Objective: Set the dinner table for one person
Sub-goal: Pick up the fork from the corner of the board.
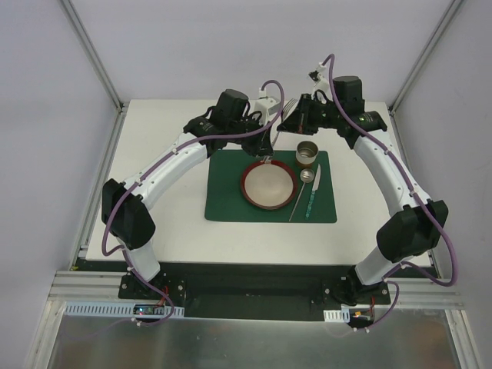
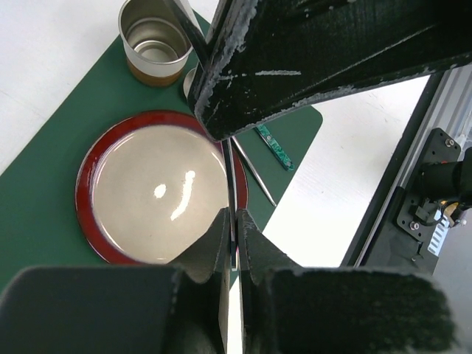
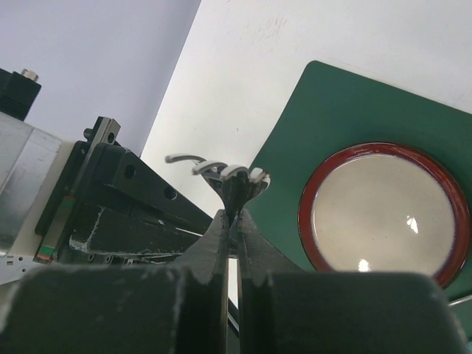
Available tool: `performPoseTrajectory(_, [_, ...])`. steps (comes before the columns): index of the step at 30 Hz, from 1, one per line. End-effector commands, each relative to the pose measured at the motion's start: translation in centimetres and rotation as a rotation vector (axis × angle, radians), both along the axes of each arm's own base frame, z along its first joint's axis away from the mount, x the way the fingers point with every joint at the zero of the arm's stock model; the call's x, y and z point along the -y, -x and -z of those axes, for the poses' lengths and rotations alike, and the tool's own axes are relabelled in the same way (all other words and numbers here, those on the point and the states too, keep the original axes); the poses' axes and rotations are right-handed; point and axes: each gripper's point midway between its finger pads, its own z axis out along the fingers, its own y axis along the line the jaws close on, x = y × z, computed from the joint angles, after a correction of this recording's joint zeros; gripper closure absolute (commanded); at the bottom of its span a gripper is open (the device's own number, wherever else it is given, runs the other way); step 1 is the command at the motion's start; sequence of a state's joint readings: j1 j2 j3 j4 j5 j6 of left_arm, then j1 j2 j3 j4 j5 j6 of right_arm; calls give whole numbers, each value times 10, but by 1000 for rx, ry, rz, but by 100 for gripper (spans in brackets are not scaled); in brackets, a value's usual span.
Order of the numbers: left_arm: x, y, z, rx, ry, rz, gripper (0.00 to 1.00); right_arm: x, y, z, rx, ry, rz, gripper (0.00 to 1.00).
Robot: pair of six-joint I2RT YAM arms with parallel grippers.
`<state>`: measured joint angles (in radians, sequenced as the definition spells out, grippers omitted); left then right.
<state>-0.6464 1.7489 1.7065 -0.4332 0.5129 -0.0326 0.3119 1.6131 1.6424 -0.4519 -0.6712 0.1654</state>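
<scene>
White dinner table [image 1: 154, 223] is filling the enclosure floor and carrying a green placemat [image 1: 231, 201] mid-table. Plate [image 1: 269, 184] is sitting centred on the mat, with cup [image 1: 307, 154] at its far right and spoon [image 1: 300, 196] and knife [image 1: 311, 201] lying to its right. Fork [image 3: 221, 169] is hanging over the plate's far rim. Right gripper [image 3: 234, 214] is pinching its neck, and left gripper [image 2: 234, 221] is clamping what looks like its handle. Only the fork is waiting to go down, probably left of plate.
</scene>
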Motion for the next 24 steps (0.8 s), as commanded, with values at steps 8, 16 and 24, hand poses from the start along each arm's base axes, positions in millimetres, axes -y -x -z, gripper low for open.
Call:
performPoseTrajectory(8, [2, -3, -1, 1, 20, -4, 100, -5, 3, -22, 65, -44, -24, 99])
performPoseTrajectory(16, [-33, -15, 14, -64, 73, -86, 100, 3, 7, -1, 40, -29, -18, 76])
performPoseTrajectory(24, [-59, -24, 10, -61, 106, -165, 100, 32, 7, 13, 16, -33, 22, 66])
